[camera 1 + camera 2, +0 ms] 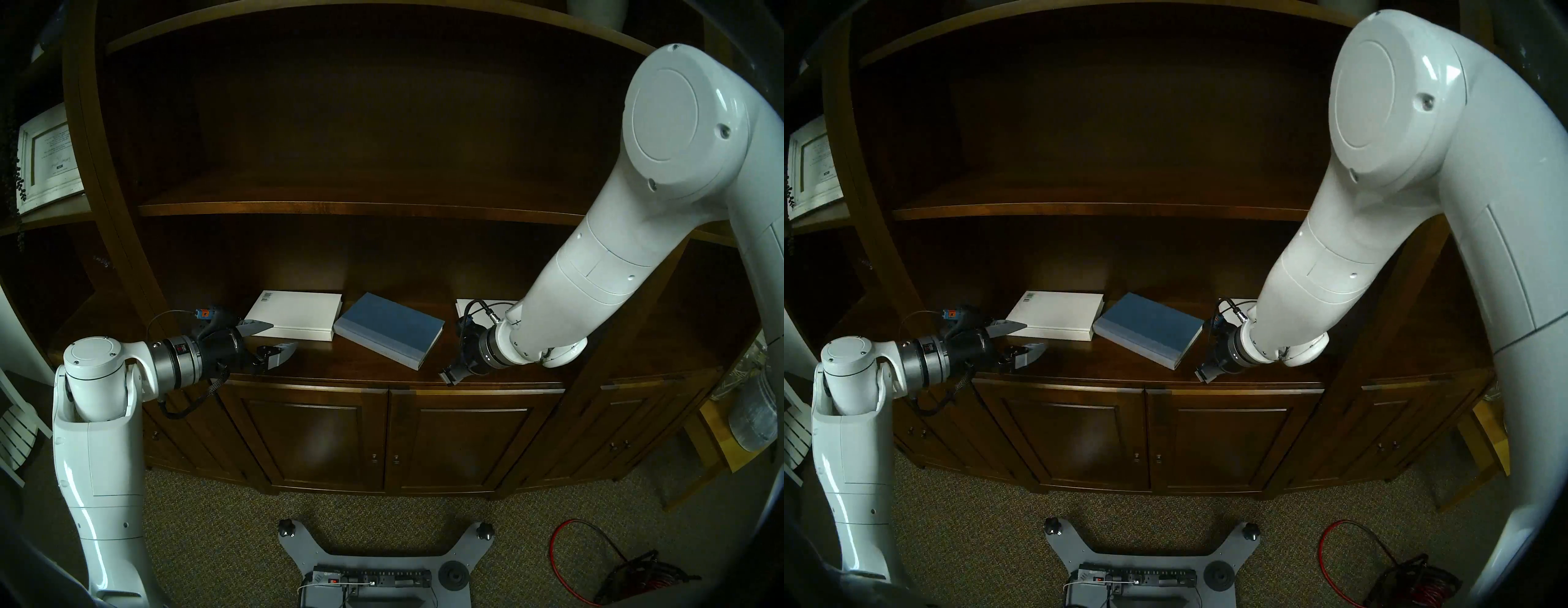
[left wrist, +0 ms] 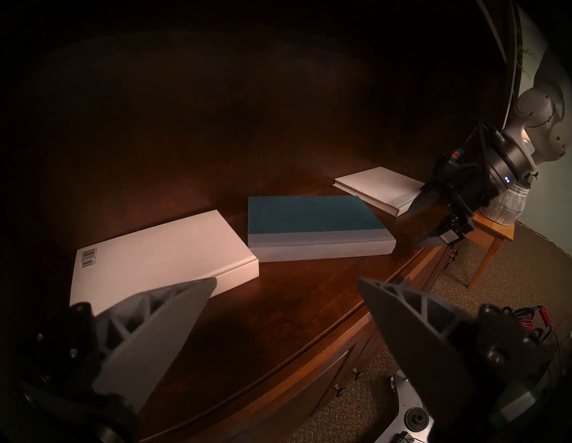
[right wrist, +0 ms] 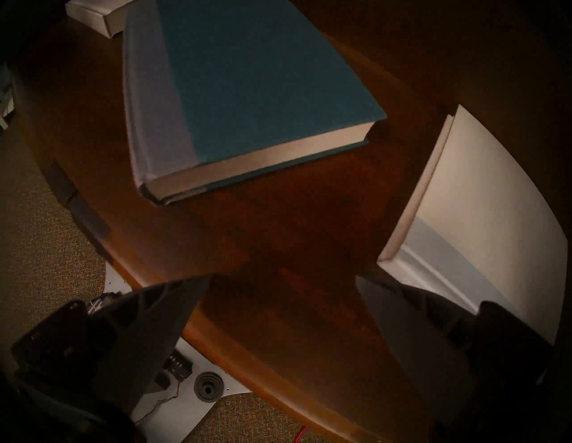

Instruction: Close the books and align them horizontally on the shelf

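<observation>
The right arm (image 1: 594, 271) hides most of the white book with the pale blue strip (image 1: 483, 306) on the shelf (image 1: 360, 365), while both grippers, left gripper (image 1: 271, 342) and right gripper (image 2: 416, 224), hang with fingers wide and empty.

1. At three o'clock on the ledge, we find the white book with pale blue strip (image 1: 481, 306) mostly hidden behind the right arm (image 1: 594, 276).
2. The barcode (image 2: 87, 258) digits are too small for us to read.
3. In the right wrist view the barcode book (image 3: 93, 14) is cut off at eleven o'clock.
</observation>
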`<state>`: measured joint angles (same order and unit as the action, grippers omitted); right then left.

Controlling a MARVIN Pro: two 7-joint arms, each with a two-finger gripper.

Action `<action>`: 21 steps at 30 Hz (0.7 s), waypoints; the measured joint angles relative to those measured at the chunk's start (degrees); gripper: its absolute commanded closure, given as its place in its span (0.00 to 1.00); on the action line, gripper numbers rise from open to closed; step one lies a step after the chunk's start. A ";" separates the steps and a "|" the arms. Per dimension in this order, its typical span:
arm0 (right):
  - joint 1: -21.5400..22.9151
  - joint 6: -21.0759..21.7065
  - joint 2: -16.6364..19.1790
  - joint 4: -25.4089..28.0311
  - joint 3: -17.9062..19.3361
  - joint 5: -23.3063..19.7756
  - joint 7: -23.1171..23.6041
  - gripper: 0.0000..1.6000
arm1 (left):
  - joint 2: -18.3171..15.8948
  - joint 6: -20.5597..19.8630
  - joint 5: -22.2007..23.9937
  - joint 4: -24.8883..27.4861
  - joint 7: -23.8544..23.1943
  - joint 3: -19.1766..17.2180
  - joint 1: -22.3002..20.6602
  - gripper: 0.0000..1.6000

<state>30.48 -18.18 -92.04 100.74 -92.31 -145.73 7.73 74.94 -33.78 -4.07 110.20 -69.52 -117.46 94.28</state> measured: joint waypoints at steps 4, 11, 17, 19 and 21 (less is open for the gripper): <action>1.88 -2.35 0.00 2.55 1.77 0.65 1.41 0.00 | -0.01 0.02 -0.01 -0.02 -0.01 0.00 0.01 0.00; 4.94 -5.76 0.13 5.40 4.67 1.45 2.79 0.00 | -0.02 0.04 -0.01 -0.05 -0.01 0.01 0.01 0.00; 7.48 -7.55 0.52 7.45 6.45 1.92 3.04 0.00 | -0.02 0.05 -0.01 -0.05 -0.01 0.01 0.01 0.00; 8.45 -7.97 0.71 8.15 7.11 2.07 3.04 0.00 | -0.02 0.05 -0.01 -0.05 -0.01 0.01 0.01 0.00; 9.27 -8.10 0.85 8.68 7.67 2.18 2.97 0.00 | -0.02 0.05 -0.01 -0.05 -0.01 0.01 0.01 0.00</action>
<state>39.75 -26.28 -91.20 109.42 -84.64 -143.55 10.70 74.91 -33.73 -4.07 110.14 -69.53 -117.45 94.29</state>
